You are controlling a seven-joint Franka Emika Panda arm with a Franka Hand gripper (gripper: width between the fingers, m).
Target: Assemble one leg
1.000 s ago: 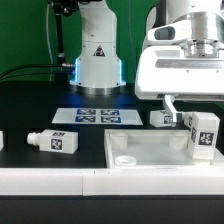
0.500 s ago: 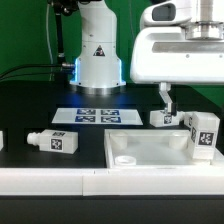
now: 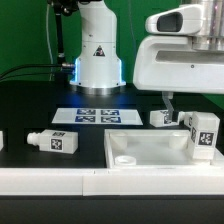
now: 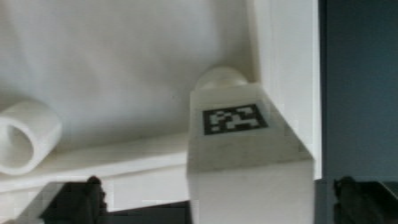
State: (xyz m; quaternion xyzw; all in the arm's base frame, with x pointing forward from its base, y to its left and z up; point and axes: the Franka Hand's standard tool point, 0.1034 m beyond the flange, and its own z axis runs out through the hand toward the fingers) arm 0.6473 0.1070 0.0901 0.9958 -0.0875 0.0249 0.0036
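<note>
A white leg with square tags stands upright in the right part of the white tabletop. My gripper hangs just above it, with one finger showing to the leg's left in the exterior view. In the wrist view the leg lies between my dark fingertips, with a gap on each side. The gripper is open and holds nothing. Other legs lie on the black table: one on the exterior view's left and one behind the tabletop.
The marker board lies behind the tabletop, in front of the robot base. Another white part shows at the left edge of the exterior view. A round socket sits in the tabletop near the leg.
My gripper rose a little and shifted slightly. The upright leg and the loose legs have not moved.
</note>
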